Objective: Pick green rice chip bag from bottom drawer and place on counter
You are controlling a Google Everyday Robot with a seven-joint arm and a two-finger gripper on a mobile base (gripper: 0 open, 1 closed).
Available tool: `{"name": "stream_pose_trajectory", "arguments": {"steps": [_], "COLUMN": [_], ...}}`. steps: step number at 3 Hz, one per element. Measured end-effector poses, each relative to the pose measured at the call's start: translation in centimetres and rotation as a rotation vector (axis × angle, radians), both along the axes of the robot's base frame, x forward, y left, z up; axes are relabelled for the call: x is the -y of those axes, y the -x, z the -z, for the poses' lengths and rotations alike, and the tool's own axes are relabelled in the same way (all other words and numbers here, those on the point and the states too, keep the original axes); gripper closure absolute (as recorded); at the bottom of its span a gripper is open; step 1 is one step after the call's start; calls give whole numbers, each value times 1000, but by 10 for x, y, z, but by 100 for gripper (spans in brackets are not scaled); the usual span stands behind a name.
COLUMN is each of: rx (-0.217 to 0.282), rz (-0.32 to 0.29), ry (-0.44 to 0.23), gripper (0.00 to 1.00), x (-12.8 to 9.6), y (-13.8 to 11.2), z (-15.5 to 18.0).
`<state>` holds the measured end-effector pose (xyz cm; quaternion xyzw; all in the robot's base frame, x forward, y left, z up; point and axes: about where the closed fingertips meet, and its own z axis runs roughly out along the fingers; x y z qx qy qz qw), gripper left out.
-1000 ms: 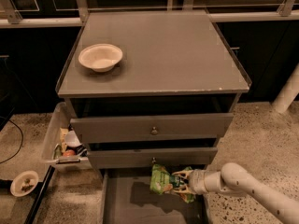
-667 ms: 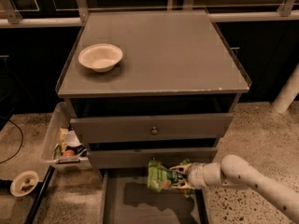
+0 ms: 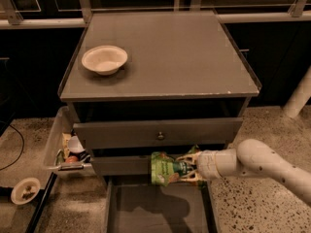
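The green rice chip bag (image 3: 166,168) hangs in the air in front of the second drawer, above the open bottom drawer (image 3: 158,211). My gripper (image 3: 187,168) reaches in from the right on a white arm and is shut on the bag's right end, with a pale finger above and one below it. The bag's shadow falls on the drawer's grey floor. The counter (image 3: 175,52) is the flat grey cabinet top above, with a white bowl (image 3: 104,59) at its left.
Two knob-fronted drawers (image 3: 158,133) sit above the open one. A clear bin (image 3: 65,147) with small items stands at the cabinet's left. A small round dish (image 3: 25,190) lies on the floor at left. A white post (image 3: 299,98) stands at right.
The gripper has lifted the bag up and a little to the left, from low over the bottom drawer to the height of the second drawer's front.
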<state>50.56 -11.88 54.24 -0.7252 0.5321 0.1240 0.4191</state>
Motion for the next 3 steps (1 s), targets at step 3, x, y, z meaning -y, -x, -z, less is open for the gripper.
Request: {"name": "stream_pose_trajectory", "arguments": {"steps": [3], "rx": [104], "rz": [32], "ry": [25], "gripper": [100], "x": [23], "y": [10], "z": [-95]}}
